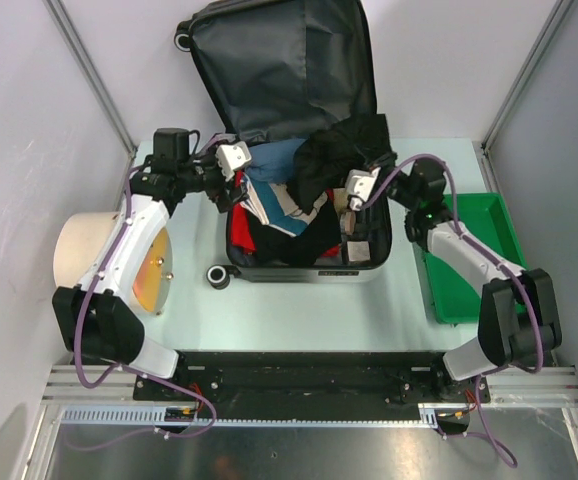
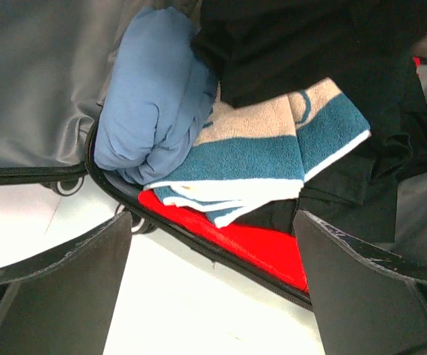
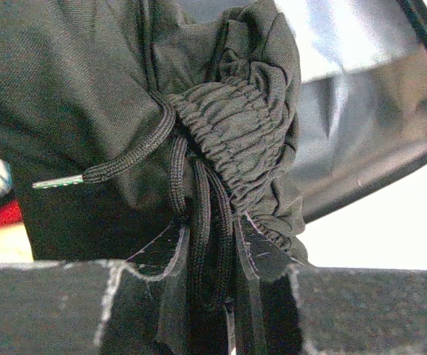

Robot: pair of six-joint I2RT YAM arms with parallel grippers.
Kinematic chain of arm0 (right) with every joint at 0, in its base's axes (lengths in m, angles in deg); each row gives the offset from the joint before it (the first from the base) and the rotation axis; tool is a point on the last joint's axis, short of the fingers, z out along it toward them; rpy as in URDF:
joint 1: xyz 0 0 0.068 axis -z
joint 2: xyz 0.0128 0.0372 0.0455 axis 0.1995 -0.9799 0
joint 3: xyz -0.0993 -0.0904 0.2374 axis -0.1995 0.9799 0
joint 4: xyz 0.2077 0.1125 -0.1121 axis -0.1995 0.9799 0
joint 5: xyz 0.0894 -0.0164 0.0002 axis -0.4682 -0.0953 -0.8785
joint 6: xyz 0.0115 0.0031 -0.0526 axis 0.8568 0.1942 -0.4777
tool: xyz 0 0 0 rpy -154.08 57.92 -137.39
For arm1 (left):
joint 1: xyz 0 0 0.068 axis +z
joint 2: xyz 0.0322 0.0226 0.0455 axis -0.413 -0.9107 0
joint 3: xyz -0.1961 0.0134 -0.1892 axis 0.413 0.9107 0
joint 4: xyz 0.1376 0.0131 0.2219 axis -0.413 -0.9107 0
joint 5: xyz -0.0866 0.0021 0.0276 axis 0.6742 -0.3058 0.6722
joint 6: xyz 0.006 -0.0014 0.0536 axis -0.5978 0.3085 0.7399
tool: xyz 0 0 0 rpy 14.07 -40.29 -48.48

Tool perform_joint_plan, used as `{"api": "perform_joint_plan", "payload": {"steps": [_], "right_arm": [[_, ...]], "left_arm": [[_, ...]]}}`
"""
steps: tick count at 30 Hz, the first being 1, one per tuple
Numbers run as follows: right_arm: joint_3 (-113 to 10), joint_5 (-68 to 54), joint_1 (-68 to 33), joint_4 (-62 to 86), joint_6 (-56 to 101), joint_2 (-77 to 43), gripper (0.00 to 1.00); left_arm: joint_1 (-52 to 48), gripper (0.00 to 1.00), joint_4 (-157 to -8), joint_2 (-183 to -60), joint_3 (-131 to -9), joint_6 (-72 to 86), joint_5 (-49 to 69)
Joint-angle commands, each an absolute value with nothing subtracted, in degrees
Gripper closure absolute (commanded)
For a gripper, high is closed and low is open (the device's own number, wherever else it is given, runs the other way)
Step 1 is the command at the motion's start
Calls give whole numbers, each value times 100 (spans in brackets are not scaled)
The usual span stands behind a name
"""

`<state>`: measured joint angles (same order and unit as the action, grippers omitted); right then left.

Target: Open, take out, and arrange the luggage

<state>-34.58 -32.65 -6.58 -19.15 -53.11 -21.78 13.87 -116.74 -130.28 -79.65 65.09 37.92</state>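
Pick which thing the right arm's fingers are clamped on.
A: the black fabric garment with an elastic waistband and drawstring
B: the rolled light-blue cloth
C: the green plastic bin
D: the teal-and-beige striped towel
A: the right wrist view shows the right gripper with its fingers shut on the gathered elastic waistband and cord of the black fabric drawstring garment.

No writing I can read anywhere. The folded towel (image 2: 272, 148) in the luggage (image 1: 279, 70) has a curved teal mark on its beige band, but I cannot tell whether that is a letter.
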Motion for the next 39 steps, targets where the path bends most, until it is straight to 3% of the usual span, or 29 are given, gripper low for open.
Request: {"api": "perform_joint_plan", "payload": {"steps": [1, 12, 21, 25, 28, 30, 31, 33, 39], "right_arm": [[-3652, -3457, 84, -1979, -5377, -1749, 100], [-4003, -4196, 1880, -2547, -5518, -2494, 100], [-5910, -4529, 2907, -3130, -5087, -3917, 100], [-6052, -4889, 3302, -2946, -5016, -3815, 100], [-5561, -5329, 3645, -2227, -5235, -3246, 100], [-5027, -5706, 3866, -1173, -5795, -2901, 100], [-4684, -5986, 4171, 135, -6295, -2421, 100], [-4252, -6155, 4375, 901, -6981, -2162, 100], [-3916, -6419, 4930, 4117, -9073, -1564, 100]], "left_arm": [[1376, 5, -11488, -13094, -8246, 6192, 4159], [1235, 4, -11444, -13427, -8527, 6061, 4212], [1174, 3, -11435, -13603, -8668, 5937, 4028], [1139, 3, -11435, -13630, -8659, 5902, 3966], [1121, 3, -11426, -13639, -8642, 5893, 3949], [1086, 3, -11426, -13639, -8615, 5920, 3931], [1060, 3, -11426, -13665, -8615, 5920, 3931], [1033, 3, -11418, -13700, -8607, 5911, 3940], [893, 3, -11426, -13762, -8633, 5981, 3940]]}}
